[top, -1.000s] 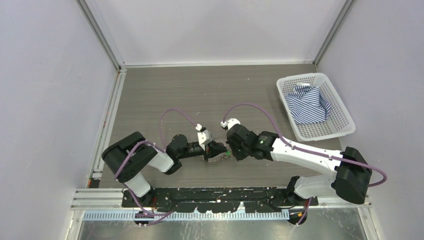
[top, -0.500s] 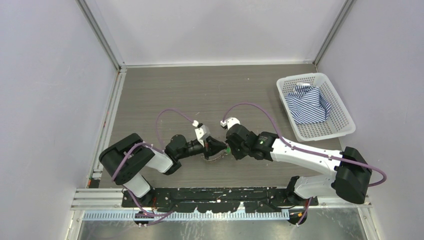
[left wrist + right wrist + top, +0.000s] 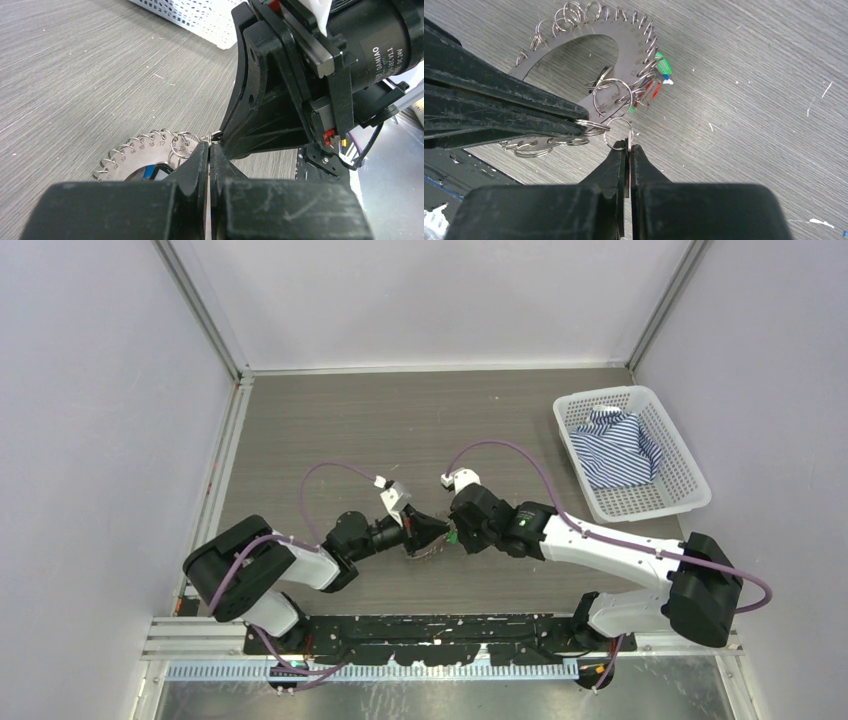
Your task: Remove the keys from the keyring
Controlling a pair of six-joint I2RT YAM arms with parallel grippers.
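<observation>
The keyring (image 3: 424,549) is a flat silvery disc with a wide hole, numbered holes and many small split rings round its rim; it lies between the two arms. My left gripper (image 3: 209,146) is shut on one small split ring at the keyring's (image 3: 131,156) edge. My right gripper (image 3: 628,148) faces it tip to tip. It is shut on a thin key seen edge-on, which hangs from another split ring (image 3: 617,133). Keys with green (image 3: 663,65) and red (image 3: 655,90) heads bunch at the far rim of the keyring (image 3: 631,37). A blue head (image 3: 148,172) shows in the hole.
A white basket (image 3: 690,498) holding a striped cloth (image 3: 615,448) stands at the right back of the table; its corner shows as the basket (image 3: 200,17) in the left wrist view. The black base rail (image 3: 400,626) runs in front of the keyring.
The left arm's elbow has swung left and its wrist has shifted slightly away from the bases. Both grippers stay shut and tip to tip over the keyring.
</observation>
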